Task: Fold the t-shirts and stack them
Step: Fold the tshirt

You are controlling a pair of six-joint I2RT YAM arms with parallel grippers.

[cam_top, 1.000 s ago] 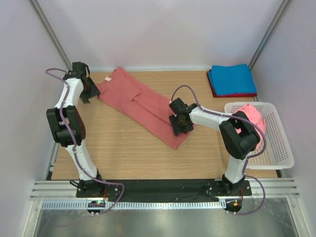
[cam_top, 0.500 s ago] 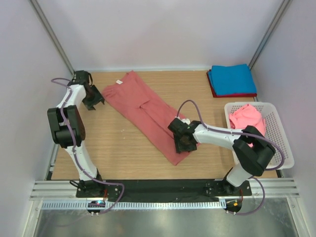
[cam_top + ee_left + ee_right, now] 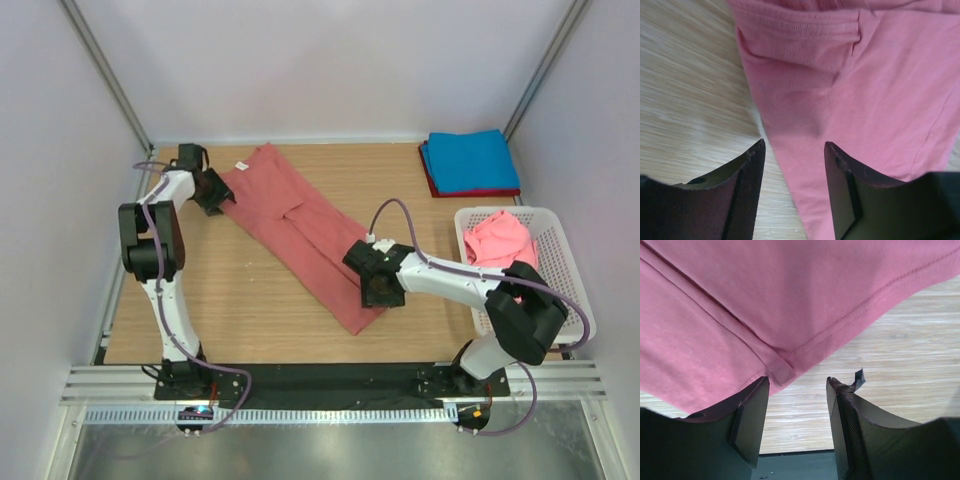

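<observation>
A rose-red t-shirt, folded into a long strip, lies diagonally on the wooden table. My left gripper is open at the strip's far-left end. In the left wrist view the shirt has its edge running between the open fingers. My right gripper is open at the strip's near-right end. In the right wrist view the hem corner lies just in front of the open fingers, with bare wood between them. A folded blue shirt lies on a red one at the back right.
A white basket at the right edge holds a crumpled pink shirt. The black strip and arm bases run along the near edge. Walls close in the left, back and right sides.
The left gripper has moved right, onto the shirt's far-left end. The right gripper has slid toward the near edge, and the shirt strip has shifted and lengthened toward the near edge.
</observation>
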